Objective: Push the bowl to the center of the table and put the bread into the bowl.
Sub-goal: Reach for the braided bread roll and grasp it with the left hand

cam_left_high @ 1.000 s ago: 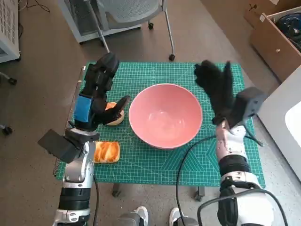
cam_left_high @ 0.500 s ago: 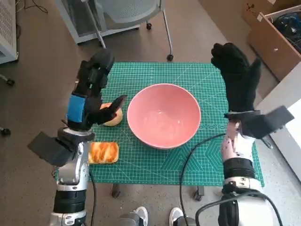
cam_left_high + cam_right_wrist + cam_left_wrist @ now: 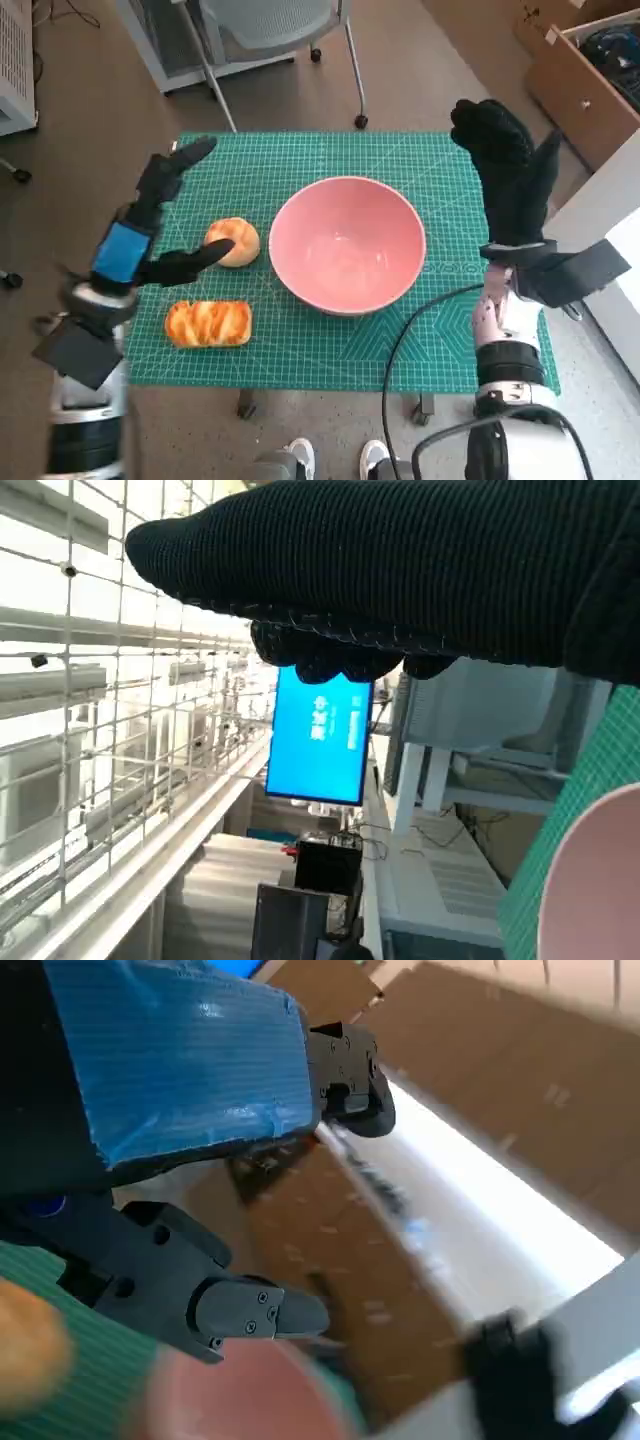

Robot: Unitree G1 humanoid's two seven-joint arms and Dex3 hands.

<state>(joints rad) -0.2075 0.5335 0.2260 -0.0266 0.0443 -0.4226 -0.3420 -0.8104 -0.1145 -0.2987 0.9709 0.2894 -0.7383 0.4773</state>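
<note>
Pale forearms, a black left hand (image 3: pixel 150 225) (blue-taped back), a black knitted-glove right hand (image 3: pixel 507 172).

Head view bright, even overhead light, soft short shadows under the bowl (image 3: pixel 346 245) and bread rolls; sharp centre, wide-angle bending at edges. Left wrist view heavily motion-blurred, background smeared, only the left hand (image 3: pixel 190 1160) fairly sharp. Right wrist view backlit by bright windows, glare washing out frames; glove (image 3: pixel 400 570) dark, close, slightly soft.

A blue screen (image 3: pixel 320 740) bears white characters — too small to read.
</note>
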